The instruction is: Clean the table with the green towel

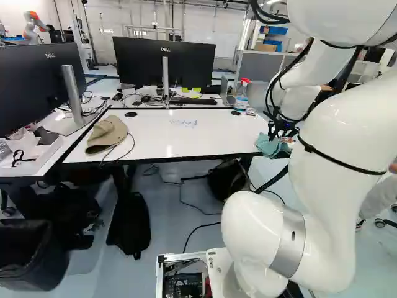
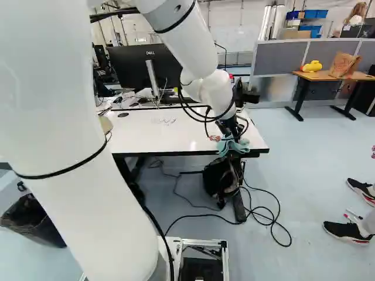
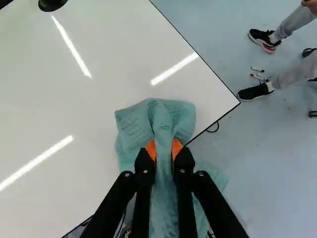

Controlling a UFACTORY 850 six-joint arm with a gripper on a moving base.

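In the right base view my gripper (image 2: 232, 132) is over the table's near right corner. The wrist view shows the gripper (image 3: 164, 149) shut on the green towel (image 3: 171, 111), whose bunched middle is pinched between the orange pads. Part of the towel (image 2: 225, 146) lies on the tabletop ahead of the fingers; the rest hangs over the table's edge. The white table (image 1: 205, 144) bears a blue scribble (image 1: 184, 123) near its middle, well away from the towel.
A tan cap (image 1: 107, 134) with a cable lies at the table's left end. A spray bottle (image 1: 241, 98) and monitors (image 1: 139, 59) stand beyond. A backpack (image 2: 220, 178) and cables are beneath the table. Another robot (image 1: 34, 26) stands far back.
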